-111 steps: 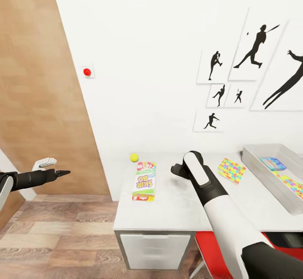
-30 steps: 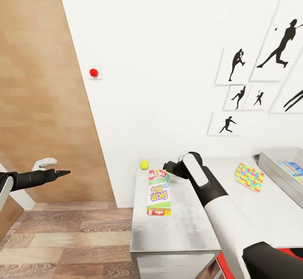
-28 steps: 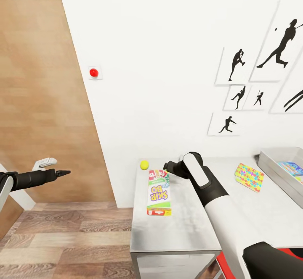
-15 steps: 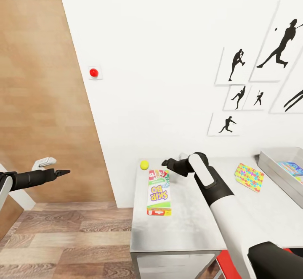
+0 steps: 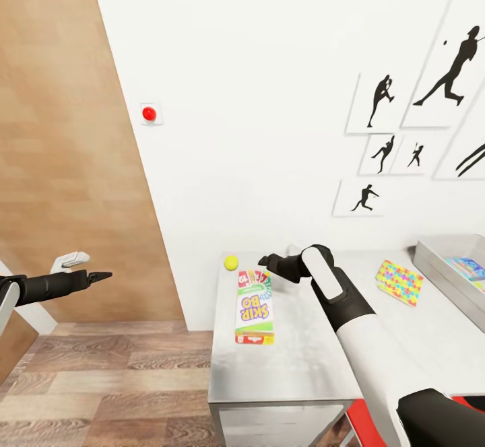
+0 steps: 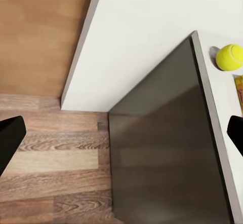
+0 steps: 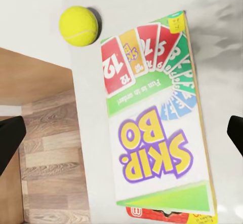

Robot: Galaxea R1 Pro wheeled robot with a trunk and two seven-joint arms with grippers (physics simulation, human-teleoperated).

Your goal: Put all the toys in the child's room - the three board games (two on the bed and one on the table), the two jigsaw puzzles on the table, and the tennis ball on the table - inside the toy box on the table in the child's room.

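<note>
The green, yellow and red "SKIP BO" board game (image 5: pixel 254 305) (image 7: pixel 157 127) lies flat near the left end of the table (image 5: pixel 289 356). The tennis ball (image 5: pixel 231 262) (image 7: pixel 78 25) (image 6: pixel 230 57) rests just beyond the game's far left corner. My right gripper (image 5: pixel 266 260) (image 7: pixel 121 135) hovers open over the game's far end, holding nothing. One jigsaw puzzle (image 5: pixel 399 283) lies further right. The toy box (image 5: pixel 441 273) stands at the right edge with a blue flat box (image 5: pixel 469 268) inside. My left gripper (image 5: pixel 101 275) (image 6: pixel 121 135) is open, off the table's left over the floor.
The white wall with black sports silhouettes (image 5: pixel 380 104) runs right behind the table. A wood-panel wall (image 5: pixel 60 164) and plank floor (image 5: pixel 101 380) lie to the left. A red chair (image 5: pixel 360 420) peeks from under the table's front edge.
The camera has turned left since the oldest frame. Over the last second my right gripper stayed nearly in place above the game's far end. The left arm stayed put.
</note>
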